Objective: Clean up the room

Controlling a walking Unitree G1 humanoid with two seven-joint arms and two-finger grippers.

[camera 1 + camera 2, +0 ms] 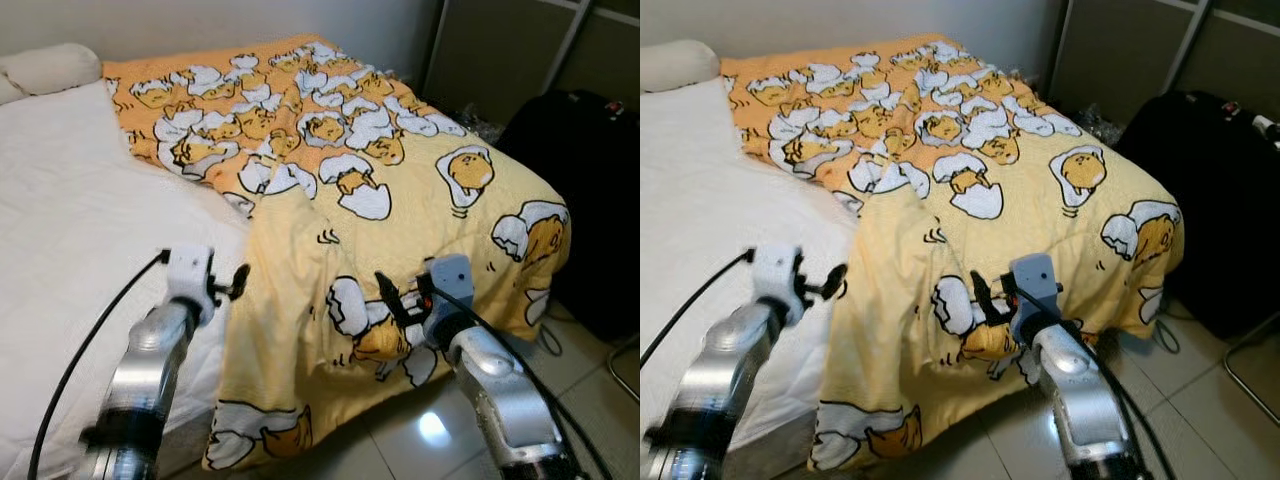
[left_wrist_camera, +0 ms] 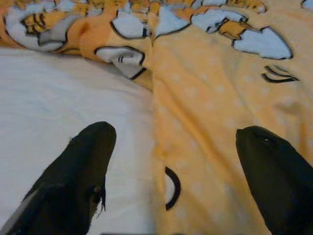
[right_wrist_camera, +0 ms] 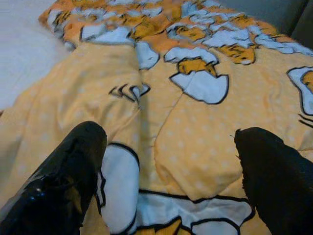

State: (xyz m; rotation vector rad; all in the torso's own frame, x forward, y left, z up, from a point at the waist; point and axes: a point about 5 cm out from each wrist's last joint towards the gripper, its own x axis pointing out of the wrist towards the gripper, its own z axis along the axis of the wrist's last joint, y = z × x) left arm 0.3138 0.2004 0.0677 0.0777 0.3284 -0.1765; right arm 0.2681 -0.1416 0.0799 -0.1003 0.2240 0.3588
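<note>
Left gripper [image 2: 171, 161]: fingers spread wide, holding nothing, hovering over the blanket's edge where it met the white sheet [image 1: 70, 230].
Right gripper [image 3: 168, 161]: fingers also spread apart, empty, just above the blanket's hanging front part.
Blanket [image 1: 400, 200]: yellow and orange with egg cartoons, rumpled, lying under and ahead of both grippers, one side falling off the bed toward the floor [image 1: 410, 440].
Pillow [image 1: 50, 68]: far ahead of the left gripper.
Black bag [image 1: 590, 170]: well beside the right gripper.
</note>
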